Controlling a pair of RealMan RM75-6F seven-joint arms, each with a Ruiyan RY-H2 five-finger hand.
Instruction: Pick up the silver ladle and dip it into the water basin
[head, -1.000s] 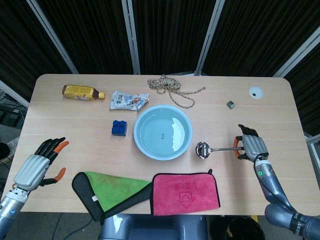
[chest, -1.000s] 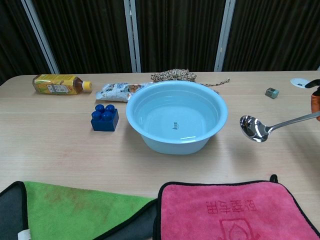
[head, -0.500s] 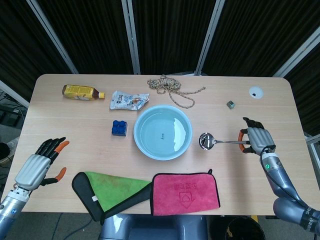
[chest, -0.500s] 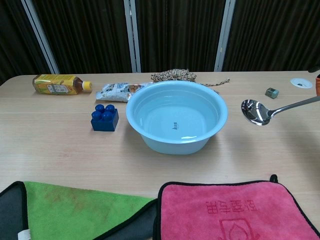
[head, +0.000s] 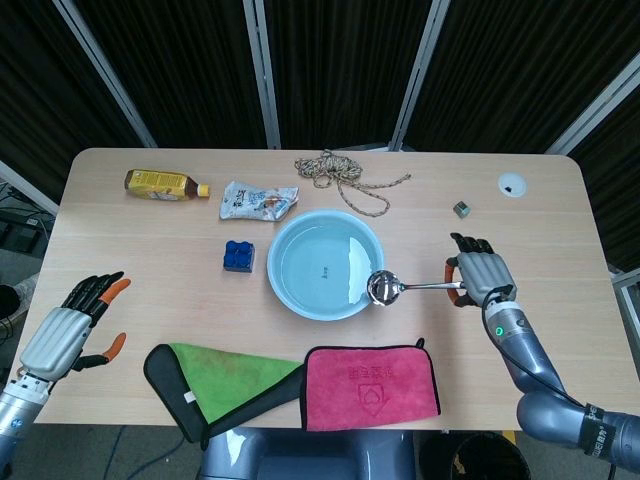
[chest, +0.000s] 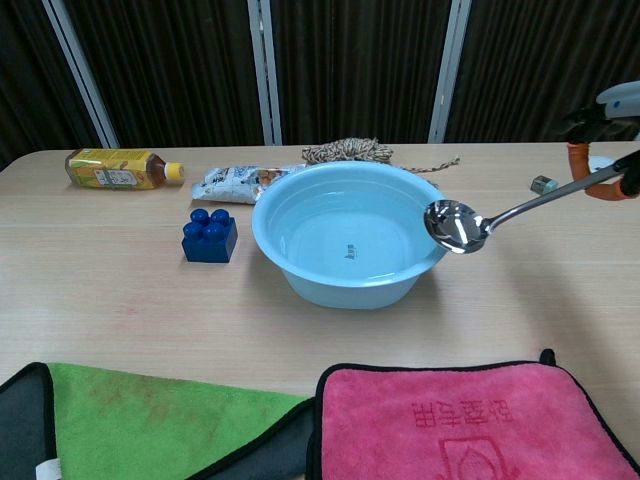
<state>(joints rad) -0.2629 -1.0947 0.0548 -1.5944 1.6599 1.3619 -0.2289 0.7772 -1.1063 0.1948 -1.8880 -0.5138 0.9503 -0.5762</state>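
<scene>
Holding the silver ladle (head: 405, 287) by the far end of its handle, the right hand (head: 479, 278) has the pick-up part of the task complete: the utensil is clear of the surface (head: 560, 240) and carried roughly level, fingers wrapped around the handle. In the head view the bowl of the ladle sits over the right rim of the water basin (head: 325, 264); the chest view places the ladle (chest: 455, 225) just above that rim, its bowl not yet lowered to the waterline. The dip itself is judged outstanding: the ladle needs to travel a little further inward over the water and then descend until the bowl is wetted. Whether the bowl touches the rim cannot be told from either view. The left hand (head: 72, 328) is idle near the front left corner, fingers spread and holding nothing, well apart from the basin. Other items on the surface, namely the blue block (head: 238, 256), the yellow bottle (head: 165, 185), the snack packet (head: 258, 201), the rope (head: 343, 176) and the pink cloth (head: 371, 387), lie outside the ladle's path and are judged no obstruction.
</scene>
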